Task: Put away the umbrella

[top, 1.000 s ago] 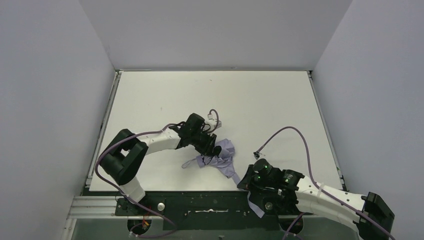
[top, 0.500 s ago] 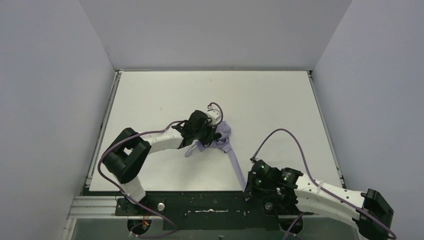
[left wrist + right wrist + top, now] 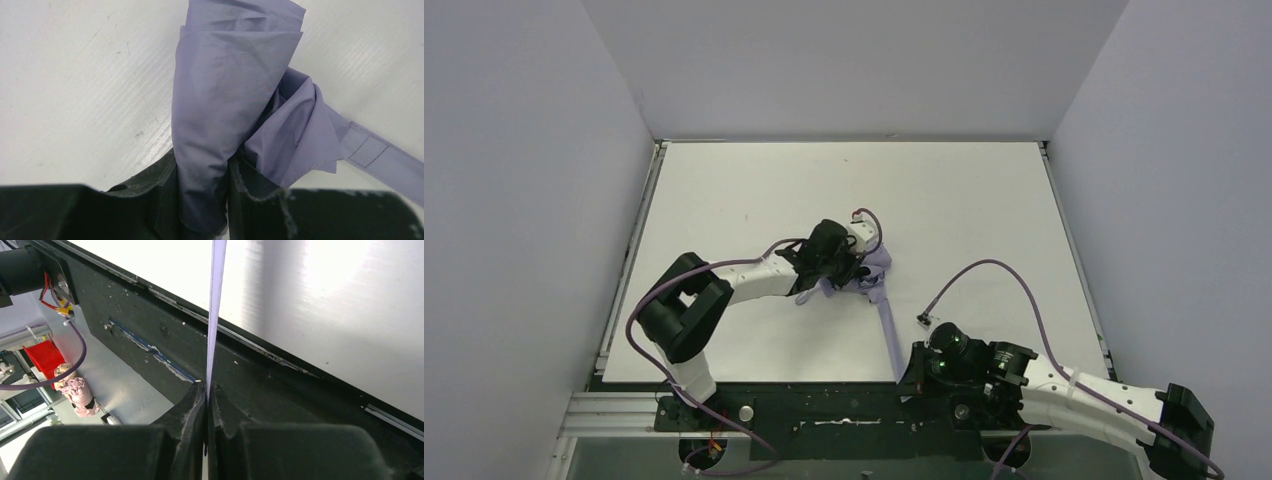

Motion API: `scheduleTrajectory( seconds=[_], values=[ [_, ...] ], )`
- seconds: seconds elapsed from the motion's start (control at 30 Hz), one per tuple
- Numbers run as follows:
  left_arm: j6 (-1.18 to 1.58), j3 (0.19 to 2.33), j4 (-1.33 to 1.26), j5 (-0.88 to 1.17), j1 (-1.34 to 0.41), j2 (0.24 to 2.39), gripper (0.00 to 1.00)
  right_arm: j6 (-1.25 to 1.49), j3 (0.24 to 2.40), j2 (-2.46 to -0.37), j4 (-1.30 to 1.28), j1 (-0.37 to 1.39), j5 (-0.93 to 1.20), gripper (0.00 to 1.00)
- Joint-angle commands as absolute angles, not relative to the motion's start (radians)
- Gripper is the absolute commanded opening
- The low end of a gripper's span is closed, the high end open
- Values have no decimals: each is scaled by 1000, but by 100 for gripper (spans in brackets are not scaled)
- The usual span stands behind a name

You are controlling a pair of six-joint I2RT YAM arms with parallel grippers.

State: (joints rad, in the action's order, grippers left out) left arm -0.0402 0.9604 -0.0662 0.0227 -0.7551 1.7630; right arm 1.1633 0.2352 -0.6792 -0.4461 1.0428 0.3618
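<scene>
The umbrella [image 3: 873, 268] is a crumpled bundle of pale lavender fabric on the white table [image 3: 974, 200], a little left of centre. My left gripper [image 3: 848, 273] is shut on a thick fold of that fabric [image 3: 225, 90], which fills the gap between the black fingers [image 3: 160, 185]. A narrow lavender strap [image 3: 889, 325] runs taut from the bundle toward the near edge. My right gripper [image 3: 907, 371] is shut on the end of that strap [image 3: 216, 300], with its jaws pressed flat together [image 3: 206, 389] over the black base rail. The shaft and handle are hidden.
A black base rail [image 3: 824, 402] runs along the near table edge. Purple cables [image 3: 984, 268] loop over both arms. White walls close in the left, far and right sides. Below the table edge hang a red part [image 3: 45, 356] and a pink object [image 3: 77, 390].
My left gripper has carried the fabric bundle away from the near edge. The strap, slack before, now stretches straight to my right gripper, which has stayed by the base rail.
</scene>
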Motion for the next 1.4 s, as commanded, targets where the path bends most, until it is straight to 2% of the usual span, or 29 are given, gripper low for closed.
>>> scheduleTrajectory(
  seconds=[0.0, 0.1, 0.23, 0.37, 0.63, 0.73, 0.83, 0.93, 1.1, 1.23, 1.37],
  values=[
    [-144, 954, -46, -153, -756, 1815, 0, 1183, 233, -665, -571, 1082, 378, 0],
    [-201, 919, -88, -155, -787, 1803, 0, 1161, 277, -661, -721, 1082, 233, 0],
    [-273, 858, -159, -150, -831, 1782, 0, 1154, 297, -646, -768, 1082, 198, 0],
    [-339, 815, -210, -169, -878, 1775, 0, 1123, 370, -631, -893, 1083, 101, 15],
    [-415, 799, -246, -211, -936, 1793, 0, 1016, 713, -663, -1104, 1080, -300, 44],
    [-442, 780, -287, -222, -953, 1796, 0, 968, 773, -722, -1050, 1061, -430, 48],
    [-479, 754, -331, -264, -983, 1799, 0, 851, 833, -825, -969, 951, -490, 54],
    [-525, 722, -387, -294, -1013, 1801, 0, 654, 861, -916, -799, 749, -398, 65],
    [-648, 643, -562, -379, -1090, 1831, 0, 332, 846, -1035, -346, 458, 21, 80],
    [-752, 592, -727, -458, -1150, 1888, 0, 119, 861, -1160, -102, 409, 277, 82],
    [-852, 567, -815, -494, -1215, 1950, 0, -194, 972, -1282, -217, 402, 499, 84]
  ],
)
